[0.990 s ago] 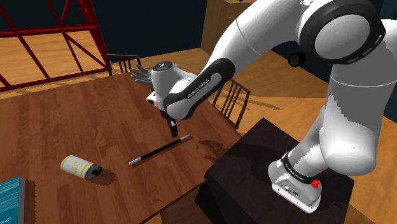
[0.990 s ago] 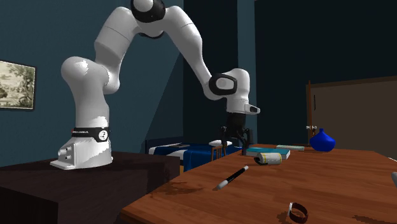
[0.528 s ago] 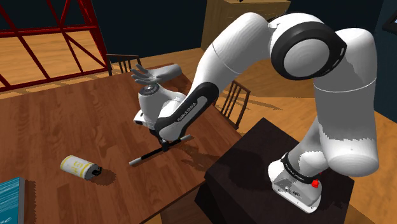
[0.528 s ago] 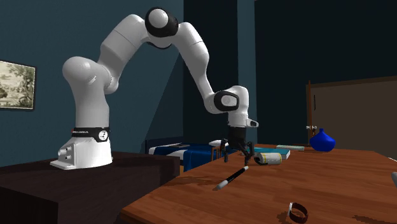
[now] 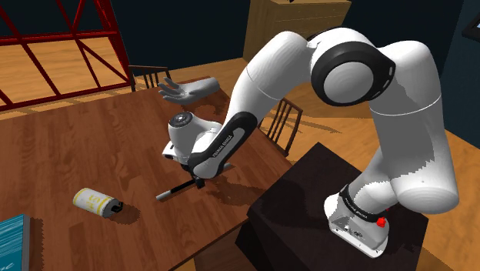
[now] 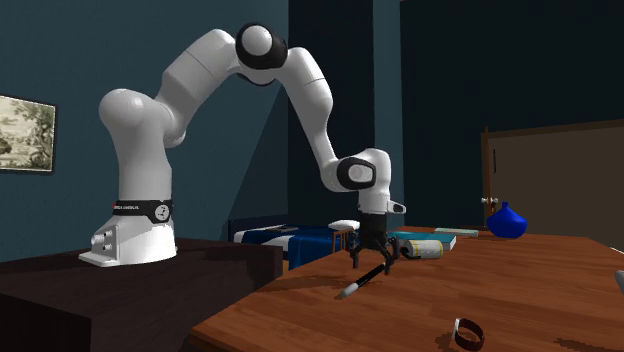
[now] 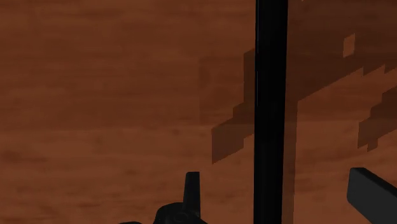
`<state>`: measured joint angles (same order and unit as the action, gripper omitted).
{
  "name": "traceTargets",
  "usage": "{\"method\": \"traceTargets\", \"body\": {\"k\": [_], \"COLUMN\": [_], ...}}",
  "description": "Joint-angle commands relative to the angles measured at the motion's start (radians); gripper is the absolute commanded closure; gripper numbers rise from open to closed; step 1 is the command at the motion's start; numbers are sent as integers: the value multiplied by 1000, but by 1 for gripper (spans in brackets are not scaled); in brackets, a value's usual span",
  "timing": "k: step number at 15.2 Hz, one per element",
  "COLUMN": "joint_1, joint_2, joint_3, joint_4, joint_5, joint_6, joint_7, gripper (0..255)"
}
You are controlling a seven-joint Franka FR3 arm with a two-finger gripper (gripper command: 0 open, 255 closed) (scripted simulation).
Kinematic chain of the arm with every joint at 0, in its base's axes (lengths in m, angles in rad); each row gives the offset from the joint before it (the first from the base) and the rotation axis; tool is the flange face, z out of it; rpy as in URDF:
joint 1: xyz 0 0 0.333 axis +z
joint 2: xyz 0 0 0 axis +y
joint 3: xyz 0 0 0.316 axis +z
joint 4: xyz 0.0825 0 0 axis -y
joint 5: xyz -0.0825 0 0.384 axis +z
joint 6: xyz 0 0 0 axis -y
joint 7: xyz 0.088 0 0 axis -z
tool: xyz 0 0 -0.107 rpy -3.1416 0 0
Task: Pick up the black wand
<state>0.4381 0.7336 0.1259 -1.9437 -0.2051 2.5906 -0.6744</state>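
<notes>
Lowered in the last 1 second from well above the desk (image 5: 77, 146) to just off its top. Now with jaws spread wide either side of the black wand (image 7: 270, 108), flat on the desk between the 2 fingers (image 7: 375, 191), touching neither. Nothing gripped yet; closing looks next, then lifting.

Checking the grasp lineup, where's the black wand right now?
In the shoulder view the black wand lies flat on the wooden table right of the white bottle, its right end under the hand. The open fingers stand either side of it.
</notes>
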Motion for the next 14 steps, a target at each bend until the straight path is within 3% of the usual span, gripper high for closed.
{"method": "traceTargets", "body": {"k": [1, 14], "joint_1": [0, -6], "joint_2": [4, -44], "joint_3": [-1, 8], "joint_4": [0, -16], "joint_5": [-1, 7], "joint_6": [5, -28], "joint_7": [1, -5], "gripper": [255, 255]}}
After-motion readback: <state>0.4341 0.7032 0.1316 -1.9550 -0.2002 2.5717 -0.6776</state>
